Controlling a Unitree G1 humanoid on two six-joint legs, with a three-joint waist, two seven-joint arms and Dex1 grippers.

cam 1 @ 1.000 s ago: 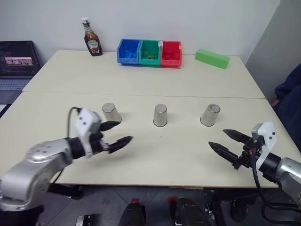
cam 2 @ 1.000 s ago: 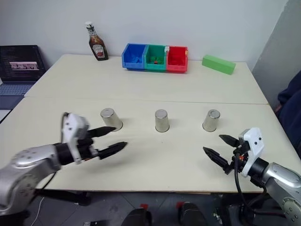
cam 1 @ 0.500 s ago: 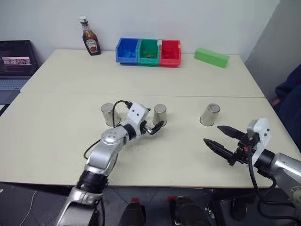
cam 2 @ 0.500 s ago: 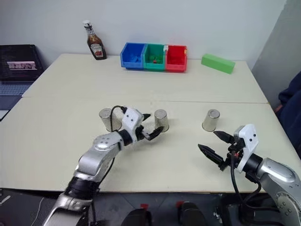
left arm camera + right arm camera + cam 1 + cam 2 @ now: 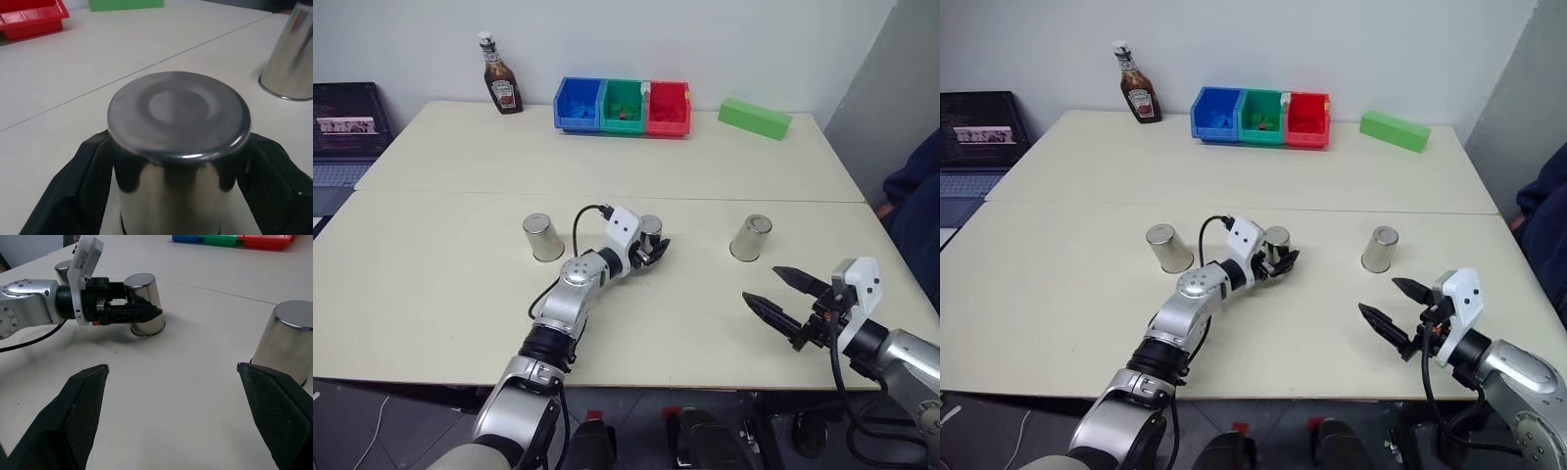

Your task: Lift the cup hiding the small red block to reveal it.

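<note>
Three identical silver cups stand upside down in a row across the table. My left gripper (image 5: 652,246) reaches level from the left and is shut on the middle cup (image 5: 650,227), one black finger on each side of it (image 5: 178,107). That cup's rim still rests on the tabletop (image 5: 145,303). The left cup (image 5: 544,238) and the right cup (image 5: 750,238) stand untouched. Near the front right edge my right gripper (image 5: 764,286) hovers open and empty, a little short of the right cup (image 5: 283,340). The small red block is hidden.
At the back of the table (image 5: 460,294) stand a ketchup bottle (image 5: 499,76), blue (image 5: 578,105), green (image 5: 625,105) and red bins (image 5: 668,108), and a green block (image 5: 756,119). A laptop (image 5: 347,127) sits off the left edge. Dark blue cloth (image 5: 913,186) shows at the right.
My left arm swung forward and to the right, from in front of the left cup to the middle cup, and its fingers closed on that cup. The right arm stayed put.
</note>
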